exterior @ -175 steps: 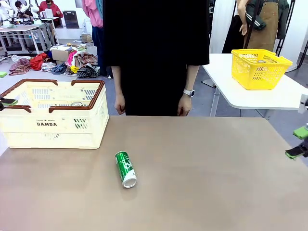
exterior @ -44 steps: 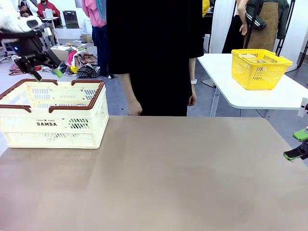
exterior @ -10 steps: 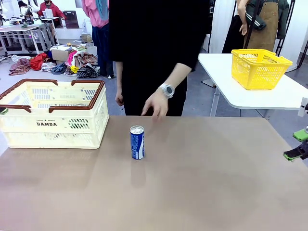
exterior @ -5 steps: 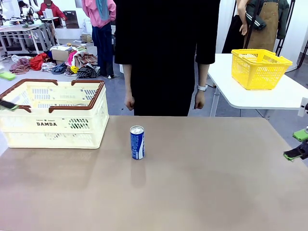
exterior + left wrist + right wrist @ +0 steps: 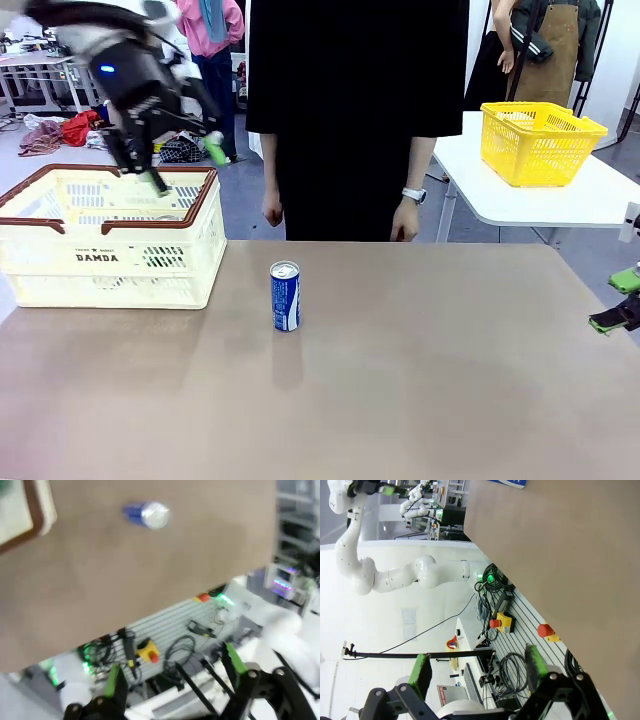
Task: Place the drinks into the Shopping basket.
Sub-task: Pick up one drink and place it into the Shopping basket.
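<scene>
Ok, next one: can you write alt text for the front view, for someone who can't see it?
A blue can stands upright on the brown table, to the right of the cream shopping basket. The left gripper hovers open above the basket's far rim. A person in black stands at the far side, arms down, and a yellow basket sits on a white table behind.

Bare table (image 5: 420,380) is lying open around the blue can (image 5: 285,296); the Shopping basket (image 5: 110,240) is blocking its far left.

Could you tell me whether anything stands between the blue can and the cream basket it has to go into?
Nothing visible does: bare tabletop separates the upright blue can from the Shopping basket, and the open left gripper hovers over the basket's far rim.
</scene>
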Motion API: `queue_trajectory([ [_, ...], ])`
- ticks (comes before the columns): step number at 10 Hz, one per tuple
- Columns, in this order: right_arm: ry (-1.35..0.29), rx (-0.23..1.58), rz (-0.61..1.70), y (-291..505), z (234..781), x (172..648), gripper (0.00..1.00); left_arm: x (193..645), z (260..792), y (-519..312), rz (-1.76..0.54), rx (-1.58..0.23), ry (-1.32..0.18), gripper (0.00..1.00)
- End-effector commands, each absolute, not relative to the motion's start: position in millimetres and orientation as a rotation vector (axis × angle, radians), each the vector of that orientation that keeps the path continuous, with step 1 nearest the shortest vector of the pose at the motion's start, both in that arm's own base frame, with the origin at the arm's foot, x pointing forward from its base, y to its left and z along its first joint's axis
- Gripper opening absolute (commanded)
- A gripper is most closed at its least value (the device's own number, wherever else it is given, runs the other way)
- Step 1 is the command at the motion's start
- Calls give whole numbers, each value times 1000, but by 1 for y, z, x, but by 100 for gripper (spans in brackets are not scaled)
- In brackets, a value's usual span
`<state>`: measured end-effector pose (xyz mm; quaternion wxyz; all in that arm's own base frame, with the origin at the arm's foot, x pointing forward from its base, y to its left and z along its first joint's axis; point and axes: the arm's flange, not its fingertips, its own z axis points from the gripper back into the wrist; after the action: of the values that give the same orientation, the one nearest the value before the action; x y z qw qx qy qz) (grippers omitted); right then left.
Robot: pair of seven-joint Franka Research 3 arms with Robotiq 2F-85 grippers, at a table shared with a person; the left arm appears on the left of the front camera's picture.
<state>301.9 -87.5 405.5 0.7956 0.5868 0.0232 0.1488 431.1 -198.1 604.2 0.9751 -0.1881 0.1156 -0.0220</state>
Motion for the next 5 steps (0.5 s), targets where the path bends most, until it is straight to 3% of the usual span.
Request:
queue_trajectory([
  [1, 65, 1258, 314, -89, 409, 301, 100, 459, 588, -236, 13, -175, 286, 100],
  [5, 65, 1258, 314, -89, 409, 301, 100, 452, 518, -304, -28, -112, 193, 100],
])
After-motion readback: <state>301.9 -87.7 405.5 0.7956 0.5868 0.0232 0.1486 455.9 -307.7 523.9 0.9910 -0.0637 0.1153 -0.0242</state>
